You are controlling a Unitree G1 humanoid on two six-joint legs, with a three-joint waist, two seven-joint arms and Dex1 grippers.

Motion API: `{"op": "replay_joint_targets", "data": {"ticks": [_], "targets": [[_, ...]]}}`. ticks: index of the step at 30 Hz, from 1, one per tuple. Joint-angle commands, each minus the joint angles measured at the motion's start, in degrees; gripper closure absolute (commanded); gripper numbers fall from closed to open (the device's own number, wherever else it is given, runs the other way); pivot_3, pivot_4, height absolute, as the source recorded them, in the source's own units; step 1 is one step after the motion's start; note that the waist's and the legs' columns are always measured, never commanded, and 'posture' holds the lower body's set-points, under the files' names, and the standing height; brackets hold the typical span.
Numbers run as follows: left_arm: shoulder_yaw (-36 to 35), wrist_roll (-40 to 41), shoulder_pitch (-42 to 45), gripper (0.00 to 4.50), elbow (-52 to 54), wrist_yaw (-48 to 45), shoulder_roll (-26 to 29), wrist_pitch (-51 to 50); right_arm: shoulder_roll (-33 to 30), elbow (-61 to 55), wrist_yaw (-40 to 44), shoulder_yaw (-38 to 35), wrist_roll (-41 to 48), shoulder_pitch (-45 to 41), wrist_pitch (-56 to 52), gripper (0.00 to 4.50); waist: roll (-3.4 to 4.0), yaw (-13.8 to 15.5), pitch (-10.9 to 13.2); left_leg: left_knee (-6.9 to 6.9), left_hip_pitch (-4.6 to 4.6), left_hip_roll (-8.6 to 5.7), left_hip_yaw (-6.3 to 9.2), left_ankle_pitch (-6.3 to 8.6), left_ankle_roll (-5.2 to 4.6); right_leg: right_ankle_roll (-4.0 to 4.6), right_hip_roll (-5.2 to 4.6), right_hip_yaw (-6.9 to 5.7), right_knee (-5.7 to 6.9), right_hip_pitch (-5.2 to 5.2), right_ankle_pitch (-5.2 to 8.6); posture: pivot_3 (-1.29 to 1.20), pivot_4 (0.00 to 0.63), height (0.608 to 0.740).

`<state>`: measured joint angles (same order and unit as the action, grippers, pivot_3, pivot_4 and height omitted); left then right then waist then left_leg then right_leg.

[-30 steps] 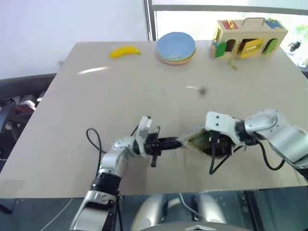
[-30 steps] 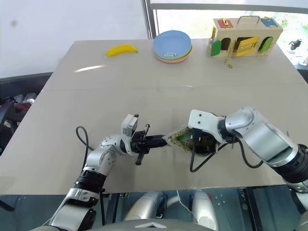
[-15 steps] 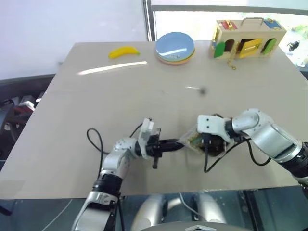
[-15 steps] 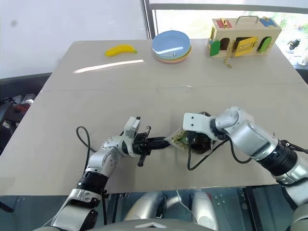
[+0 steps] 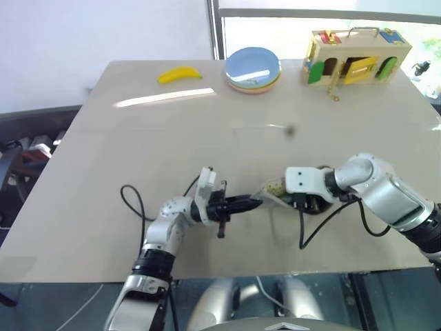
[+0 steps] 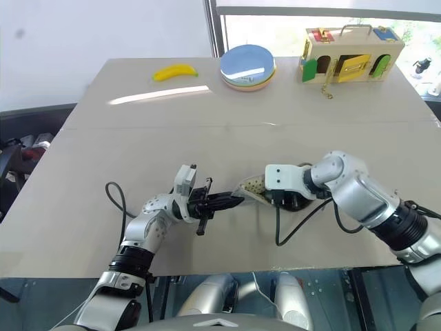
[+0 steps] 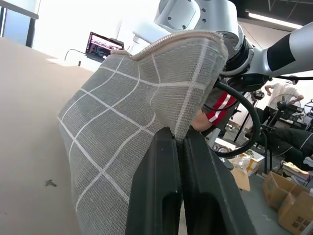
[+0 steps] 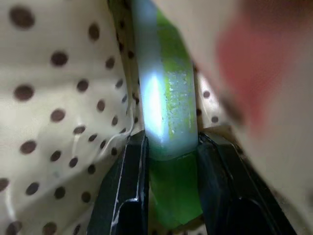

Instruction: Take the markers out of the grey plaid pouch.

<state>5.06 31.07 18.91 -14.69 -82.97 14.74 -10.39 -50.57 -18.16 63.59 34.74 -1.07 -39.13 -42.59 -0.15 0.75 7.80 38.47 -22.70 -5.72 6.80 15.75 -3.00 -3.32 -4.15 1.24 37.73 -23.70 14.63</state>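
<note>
The grey plaid pouch [image 6: 253, 187] lay near the front edge of the table [image 6: 138, 138], between the two arms, and everything else is placed from it. Just to its left, the left gripper [image 6: 229, 201] was clenched on the pouch's edge; the left wrist view showed the plaid fabric [image 7: 127, 127] pinched between its two black fingers [image 7: 161, 191] and rising above them in a soft fold. Just to the pouch's right, the right gripper [image 8: 168, 161] was pushed into the mouth, its fingers closed on either side of a green marker [image 8: 168, 127] against the pale, brown-dotted lining [image 8: 54, 98]. A blurred red shape [image 8: 244, 73] sat close beside the green one, possibly the other marker, though that could not be told.

Well beyond the pouch, at the far side of the table, were a banana [image 6: 175, 70], a stack of plates [image 6: 247, 66] and a wooden latch box [image 6: 351, 54].

The pouch looked limp and light, likely to drag along unless pinned, so the hold at its rim seemed right. The marker appeared stiff, smooth and light, probably slippery; it seemed best taken across its barrel and drawn out along its length so the lining would not snag it
</note>
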Motion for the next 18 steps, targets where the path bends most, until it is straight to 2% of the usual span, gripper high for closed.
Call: {"op": "replay_joint_targets", "data": {"ticks": [1,13,15,18], "targets": [[-0.7,1.4,-0.1,4.5,2.5,-0.9,0.3,0.6,-2.5,-1.6,-0.5,-4.8,-1.5,-1.6,-3.0,3.65,0.01,0.0,0.0,-0.01,0.0,0.0,0.0,0.0,0.0,0.0,0.0,0.0,0.0,0.0,0.0,0.0,0.15,0.74],[-0.5,1.3,-0.7,4.5,3.8,0.2,0.1,1.6,-4.5,-7.2,-2.5,-9.8,-1.5,-3.1,-5.3,3.65,0.02,0.0,0.0,-0.04,-0.04,0.01,0.0,0.0,0.0,0.0,0.0,0.0,-0.04,-0.01,0.0,0.0,0.15,0.74],[-0.6,1.4,-0.8,4.5,4.4,0.9,-0.1,1.8,-1.2,-7.6,-3.3,-13.3,2.8,-2.0,-10.6,3.65,0.02,0.0,0.0,-0.04,-0.04,0.0,0.0,0.0,0.0,0.0,0.0,0.01,-0.04,0.0,0.0,0.0,0.15,0.74],[-0.7,1.4,-0.9,4.5,4.8,1.7,-0.2,1.7,1.1,-7.3,-5.1,-15.2,4.7,-1.0,-14.7,3.65,0.02,-0.1,0.0,-0.06,-0.04,0.01,0.0,0.0,0.0,0.0,0.0,0.01,-0.03,-0.01,0.0,0.0,0.15,0.74]]}}
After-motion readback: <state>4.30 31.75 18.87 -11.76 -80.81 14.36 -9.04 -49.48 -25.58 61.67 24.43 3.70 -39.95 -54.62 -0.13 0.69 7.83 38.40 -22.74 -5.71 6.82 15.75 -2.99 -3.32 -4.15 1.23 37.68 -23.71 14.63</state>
